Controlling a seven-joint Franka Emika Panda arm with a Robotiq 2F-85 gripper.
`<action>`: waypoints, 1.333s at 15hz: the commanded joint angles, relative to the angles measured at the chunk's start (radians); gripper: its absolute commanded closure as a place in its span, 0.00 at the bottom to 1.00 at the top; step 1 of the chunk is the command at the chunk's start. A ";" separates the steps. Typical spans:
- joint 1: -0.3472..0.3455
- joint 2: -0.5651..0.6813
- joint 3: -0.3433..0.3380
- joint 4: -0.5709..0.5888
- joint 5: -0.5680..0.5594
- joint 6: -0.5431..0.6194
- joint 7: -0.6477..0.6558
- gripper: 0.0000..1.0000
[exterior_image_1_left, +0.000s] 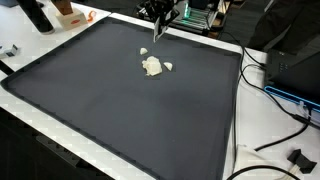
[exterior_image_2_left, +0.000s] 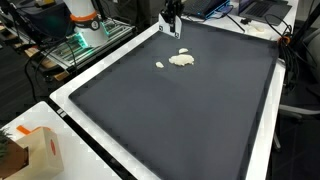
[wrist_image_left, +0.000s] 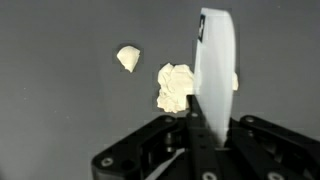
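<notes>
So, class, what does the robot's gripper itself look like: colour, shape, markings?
The gripper is glossy black in the wrist view: angular, jointed finger links on a blocky base, with a white finger that has a black mark on it, no cables visible. In both exterior views the gripper is only a small dark and white shape.

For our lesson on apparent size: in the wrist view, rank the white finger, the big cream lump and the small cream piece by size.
1. white finger: looks largest, but it sits nearest the camera, so its true rank is unsure
2. big cream lump
3. small cream piece
</notes>
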 joint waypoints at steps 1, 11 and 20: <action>0.015 0.005 -0.006 0.032 -0.041 -0.085 -0.150 0.99; 0.026 0.017 -0.016 0.068 0.001 -0.050 -0.751 0.99; 0.039 0.050 -0.012 0.110 0.047 -0.069 -1.289 0.99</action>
